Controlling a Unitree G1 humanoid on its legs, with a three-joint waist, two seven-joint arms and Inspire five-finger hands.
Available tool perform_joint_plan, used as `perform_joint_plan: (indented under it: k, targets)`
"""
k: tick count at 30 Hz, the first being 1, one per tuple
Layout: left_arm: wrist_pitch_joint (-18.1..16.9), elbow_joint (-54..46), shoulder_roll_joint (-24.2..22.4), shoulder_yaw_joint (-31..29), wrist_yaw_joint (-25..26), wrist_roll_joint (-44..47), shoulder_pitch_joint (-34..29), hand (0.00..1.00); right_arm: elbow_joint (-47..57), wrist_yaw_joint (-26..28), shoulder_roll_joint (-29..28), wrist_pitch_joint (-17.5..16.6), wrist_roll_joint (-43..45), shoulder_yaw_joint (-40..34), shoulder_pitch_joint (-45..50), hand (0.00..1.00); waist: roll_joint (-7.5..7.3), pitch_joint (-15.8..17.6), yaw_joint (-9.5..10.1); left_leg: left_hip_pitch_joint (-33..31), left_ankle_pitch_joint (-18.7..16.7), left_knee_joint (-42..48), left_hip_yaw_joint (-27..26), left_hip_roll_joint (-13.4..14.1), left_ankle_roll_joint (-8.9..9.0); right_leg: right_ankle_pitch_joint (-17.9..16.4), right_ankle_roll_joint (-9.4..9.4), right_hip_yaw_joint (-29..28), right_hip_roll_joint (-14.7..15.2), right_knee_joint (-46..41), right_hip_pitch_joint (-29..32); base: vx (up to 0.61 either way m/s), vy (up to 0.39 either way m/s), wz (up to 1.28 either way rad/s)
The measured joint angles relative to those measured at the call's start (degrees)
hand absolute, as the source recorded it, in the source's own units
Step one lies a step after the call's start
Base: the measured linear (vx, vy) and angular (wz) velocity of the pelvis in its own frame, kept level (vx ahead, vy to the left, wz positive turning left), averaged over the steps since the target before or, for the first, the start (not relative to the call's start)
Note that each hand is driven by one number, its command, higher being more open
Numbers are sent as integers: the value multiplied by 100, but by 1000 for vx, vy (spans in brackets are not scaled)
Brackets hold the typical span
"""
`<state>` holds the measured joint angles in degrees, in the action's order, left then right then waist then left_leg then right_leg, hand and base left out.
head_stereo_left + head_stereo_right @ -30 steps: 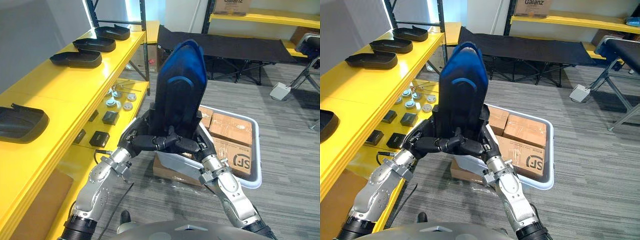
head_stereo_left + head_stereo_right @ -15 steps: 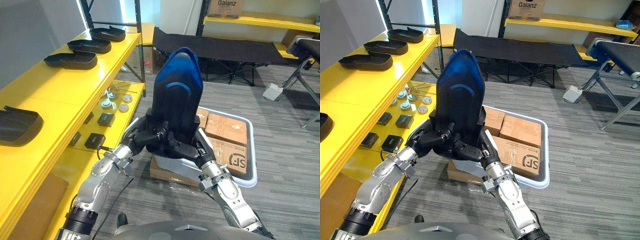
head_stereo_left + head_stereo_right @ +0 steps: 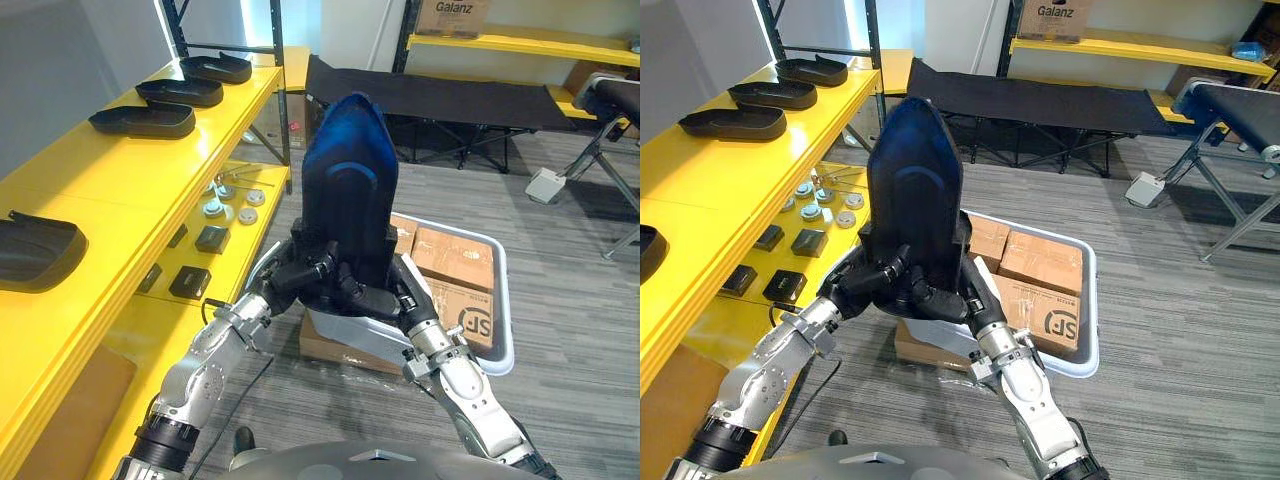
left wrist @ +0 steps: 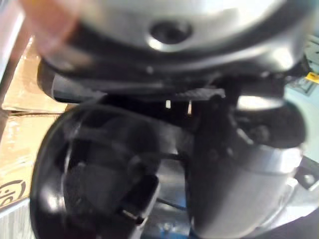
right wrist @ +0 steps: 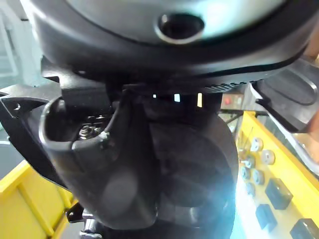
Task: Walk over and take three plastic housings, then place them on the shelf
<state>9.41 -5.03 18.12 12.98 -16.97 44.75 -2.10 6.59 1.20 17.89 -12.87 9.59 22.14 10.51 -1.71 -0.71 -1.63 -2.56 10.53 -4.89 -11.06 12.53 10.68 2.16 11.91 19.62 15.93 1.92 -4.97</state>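
A dark plastic housing (image 3: 348, 190) with a blue sheen stands upright in front of me, narrow end up. Both hands hold its lower end. My left hand (image 3: 300, 275) is curled round the base from the left, and my right hand (image 3: 385, 295) is curled round it from the right, their fingers meeting in front. On the yellow shelf (image 3: 130, 190) to my left lie three black housings in a row at the far end (image 3: 145, 118) and one more near me (image 3: 35, 250). The housing hangs to the right of the shelf, over the floor.
A white bin (image 3: 503, 300) with cardboard boxes sits on the floor just behind my hands. The shelf's lower level (image 3: 180, 320) carries small black blocks and round parts. A black cot (image 3: 450, 100) stands at the back, and a metal stand at far right.
The housing has turned more upright in both hands. My left hand's fingers have curled tighter round its base. The camera has shifted slightly.
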Motion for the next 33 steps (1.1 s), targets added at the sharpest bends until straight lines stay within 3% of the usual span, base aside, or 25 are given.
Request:
perform_joint_plan:
  k: [7, 12, 19, 22, 29, 33]
  targets:
    - [-581, -1, -100, 81, 85, 222, -50, 0, 267, -1, -55, 124, 213, -7, -88, 100, -19, 0, 18, 0, 10, 1, 11, 0, -2, 3, 4, 1, 0, -12, -1, 0, 0, 0]
    - [-922, -1, -465, 76, 495, 159, -84, 0, 237, 7, -245, 146, 254, -12, -227, 100, -36, 11, 31, 1, 18, 0, 21, 1, -6, 0, -1, 11, -1, -32, -1, 0, 0, 0]
    - [-1184, -10, -914, -95, 1453, -1606, -134, 0, -239, 219, -543, 132, 235, -71, -240, 100, -42, 20, 83, 4, 18, -2, 27, 2, -6, -3, -5, 17, -1, -56, 2, 0, 0, 0]
    - [-1539, -4, -1119, -438, 1932, -2168, -275, 0, -353, 41, -707, 130, 183, -279, -222, 100, -50, 37, 48, 13, -3, -3, 24, 5, 13, -3, -5, 12, -1, -66, 2, 0, 0, 0]
    - [-2298, 8, -1288, -1837, 3346, -2891, -313, 0, -333, -427, -928, -126, 80, -1824, 235, 100, -85, 139, -1, 108, -100, -4, -78, 17, 62, -8, -12, -103, -1, -78, -1, 2, 0, -6]
    - [-2667, 7, -1333, -2230, 3648, -2965, -464, 0, -333, -594, -1016, -322, 352, -2499, 470, 100, -71, 148, -35, 135, -123, -1, -126, 20, 84, -8, -12, -139, -1, -68, 4, 12, 2, -6]
